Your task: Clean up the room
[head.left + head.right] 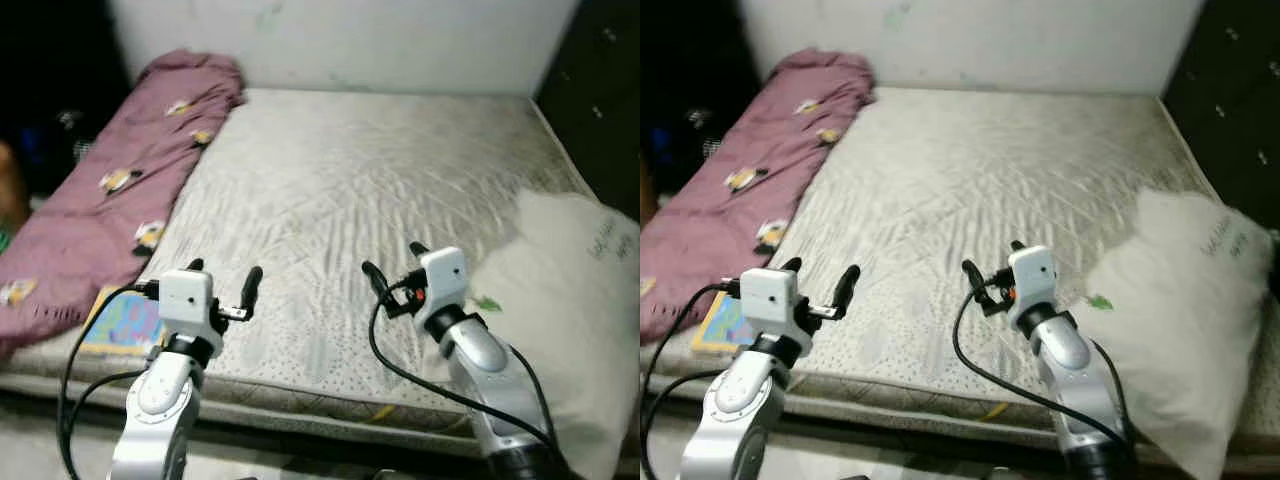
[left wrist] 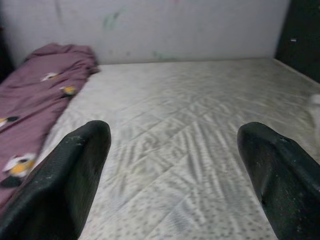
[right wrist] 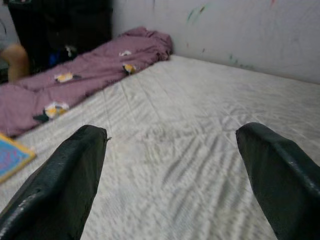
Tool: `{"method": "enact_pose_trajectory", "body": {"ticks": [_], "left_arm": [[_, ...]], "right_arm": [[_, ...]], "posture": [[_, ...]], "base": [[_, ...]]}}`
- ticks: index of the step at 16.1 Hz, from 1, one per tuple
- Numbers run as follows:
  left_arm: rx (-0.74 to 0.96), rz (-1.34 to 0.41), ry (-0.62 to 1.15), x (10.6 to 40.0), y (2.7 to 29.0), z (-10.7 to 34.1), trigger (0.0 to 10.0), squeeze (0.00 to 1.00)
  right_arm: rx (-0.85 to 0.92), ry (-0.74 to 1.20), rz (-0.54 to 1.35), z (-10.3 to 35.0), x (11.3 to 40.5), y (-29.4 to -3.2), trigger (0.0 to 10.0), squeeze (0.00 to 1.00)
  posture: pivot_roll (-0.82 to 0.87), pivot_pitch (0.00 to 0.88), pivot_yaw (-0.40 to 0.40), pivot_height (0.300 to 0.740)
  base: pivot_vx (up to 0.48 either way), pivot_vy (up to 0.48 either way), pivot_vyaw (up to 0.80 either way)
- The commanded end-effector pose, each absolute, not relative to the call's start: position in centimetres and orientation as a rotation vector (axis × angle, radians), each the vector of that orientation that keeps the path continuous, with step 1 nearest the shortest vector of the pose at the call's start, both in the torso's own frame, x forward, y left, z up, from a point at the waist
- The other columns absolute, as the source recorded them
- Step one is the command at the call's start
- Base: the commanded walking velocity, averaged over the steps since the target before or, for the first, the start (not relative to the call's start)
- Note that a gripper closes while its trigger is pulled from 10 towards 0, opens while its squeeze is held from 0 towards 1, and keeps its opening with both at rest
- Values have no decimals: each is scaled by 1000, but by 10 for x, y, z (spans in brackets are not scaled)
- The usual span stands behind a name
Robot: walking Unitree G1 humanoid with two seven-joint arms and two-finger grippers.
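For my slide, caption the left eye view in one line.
Both open grippers, left and right, hover over a bare mattress between a purple blanket and white pillow.

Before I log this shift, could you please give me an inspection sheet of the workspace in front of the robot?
Surface: bare quilted mattress, wrinkled, pushed against a pale wall.
Job's things: purple blanket bunched along the robot's left edge of the mattress; white pillow at the right near corner; colourful book lying flat at the left near edge, beside the blanket.
Clutter: nothing seen in the middle of the mattress.
Hands: left hand and right hand both open, holding nothing, over the near edge of the mattress.
Cables: black cable looping from the right wrist; another from the left wrist.
Surroundings: dark furniture to the right; dark area left, unclear.
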State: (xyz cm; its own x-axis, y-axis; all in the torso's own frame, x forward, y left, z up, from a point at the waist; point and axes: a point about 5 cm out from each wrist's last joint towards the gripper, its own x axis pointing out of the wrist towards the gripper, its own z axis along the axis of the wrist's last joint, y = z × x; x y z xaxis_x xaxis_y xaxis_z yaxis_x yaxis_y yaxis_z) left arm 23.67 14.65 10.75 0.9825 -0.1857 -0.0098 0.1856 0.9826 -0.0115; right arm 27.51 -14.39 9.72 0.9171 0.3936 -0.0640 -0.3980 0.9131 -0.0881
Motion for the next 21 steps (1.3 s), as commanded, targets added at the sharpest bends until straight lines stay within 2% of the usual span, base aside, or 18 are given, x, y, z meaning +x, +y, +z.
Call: {"method": "enact_pose_trajectory", "body": {"ticks": [1,3,5,9,11,14,16,21], "left_arm": [[14,-197,57,235,146,99,10000,0],[8,-207,52,233,145,99,10000,0],[3,-184,34,232,148,102,10000,0],[5,-185,47,231,151,100,10000,0],[5,-239,47,236,143,101,10000,0],[6,-252,40,242,142,103,10000,0],[6,-243,40,241,143,102,10000,0],[5,-184,42,237,149,100,10000,0]], "right_arm": [[-124,48,419,95,273,-145,10000,0],[-89,50,375,96,273,-148,10000,0],[-43,27,247,95,269,-152,10000,0],[13,9,50,95,258,-163,10000,0],[13,8,18,95,254,-166,10000,0],[13,11,3,95,253,-165,10000,0],[10,7,10,97,255,-166,10000,0],[9,3,23,98,262,-163,10000,0]], "posture": [[-9,0,70,740],[3,0,40,740],[28,0,15,740],[-2,0,57,740],[-28,0,88,740],[-37,0,86,740],[-30,1,76,740],[-13,0,76,740]], "base": [[0,0,0],[0,0,0],[0,-272,0],[0,-315,0],[0,-330,0],[0,-333,0],[0,-336,-800],[0,0,-421]]}}
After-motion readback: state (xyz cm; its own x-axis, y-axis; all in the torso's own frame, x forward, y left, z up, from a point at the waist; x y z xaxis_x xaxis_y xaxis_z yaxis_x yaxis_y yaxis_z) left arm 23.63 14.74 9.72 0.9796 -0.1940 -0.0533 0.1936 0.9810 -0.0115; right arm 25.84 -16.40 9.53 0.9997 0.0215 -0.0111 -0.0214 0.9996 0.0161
